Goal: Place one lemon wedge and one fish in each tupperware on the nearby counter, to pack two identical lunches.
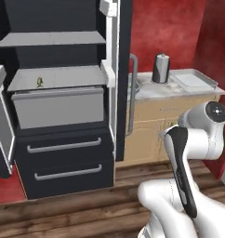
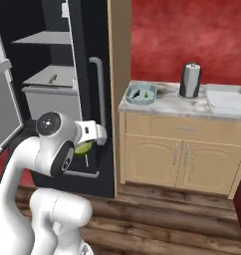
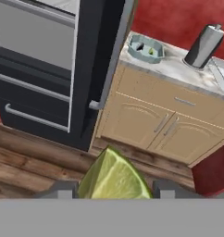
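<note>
Lemon wedge (image 3: 115, 176): closest to the hand camera, a yellow-green wedge sitting between the two dark finger tips, cut face up; in the right base view it shows as a small green patch (image 2: 82, 148) under the white hand.
Jaws: closed on the lemon wedge, part-way in, the gripper (image 3: 113, 189) carrying it in the air above the wood floor, well apart from the table.
Why held so: my guess is that the wedge is being ferried toward a tupperware, so the hand points at the table.
Pale blue tupperware (image 2: 141, 93): octagonal tray at the table's near-left corner, just beside the open fridge door; something dark and something yellowish already lie in it (image 3: 145, 47), likely a fish and a wedge, too small to be sure.
White-grey tupperware (image 1: 195, 79): rectangular tray at the table's right end; cut off at the edge of the hand view, and its contents are not readable.
Paper-towel holder (image 2: 190, 80): dark cylinder upright between the two trays.
Table (image 2: 172, 104): marbled top over tan cabinet doors.
Fridge shelf (image 1: 58, 76): a small dark object (image 1: 39, 82) rests there, perhaps the other fish; shape unclear.
Hidden: the finger tips are mostly below the grey band; the arm covers the grip in the left base view.
</note>
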Tool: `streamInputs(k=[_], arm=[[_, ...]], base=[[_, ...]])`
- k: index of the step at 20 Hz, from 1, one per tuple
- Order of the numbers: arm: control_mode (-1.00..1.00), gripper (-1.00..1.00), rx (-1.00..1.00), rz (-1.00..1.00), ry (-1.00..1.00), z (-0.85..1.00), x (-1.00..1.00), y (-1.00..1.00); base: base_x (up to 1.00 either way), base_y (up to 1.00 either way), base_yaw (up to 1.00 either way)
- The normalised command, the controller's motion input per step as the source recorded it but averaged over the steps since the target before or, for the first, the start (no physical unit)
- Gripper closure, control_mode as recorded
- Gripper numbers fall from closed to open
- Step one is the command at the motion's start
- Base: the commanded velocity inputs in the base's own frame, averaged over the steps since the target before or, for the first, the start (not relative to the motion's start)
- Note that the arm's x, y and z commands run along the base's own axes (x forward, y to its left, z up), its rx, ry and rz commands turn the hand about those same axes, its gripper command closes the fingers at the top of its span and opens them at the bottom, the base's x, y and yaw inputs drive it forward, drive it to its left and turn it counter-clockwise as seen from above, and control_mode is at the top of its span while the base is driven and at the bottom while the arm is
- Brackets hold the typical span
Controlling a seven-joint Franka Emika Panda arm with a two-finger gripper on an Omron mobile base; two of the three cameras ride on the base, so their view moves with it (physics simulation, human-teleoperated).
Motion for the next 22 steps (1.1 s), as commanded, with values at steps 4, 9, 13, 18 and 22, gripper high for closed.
streamInputs(k=[4,9,13,18,22], arm=[[1.00,1.00,0.00,0.00,0.00,0.00,0.00,0.00],[1.00,1.00,0.00,0.00,0.00,0.00,0.00,0.00],[1.00,1.00,0.00,0.00,0.00,0.00,0.00,0.00],[1.00,1.00,0.00,0.00,0.00,0.00,0.00,0.00],[1.00,1.00,0.00,0.00,0.00,0.00,0.00,0.00]], base=[[0.00,-0.98,-0.03],[0.07,-0.83,-0.04],[0.69,-0.43,-0.05],[1.00,-0.15,-0.05],[1.00,-0.18,-0.05]])
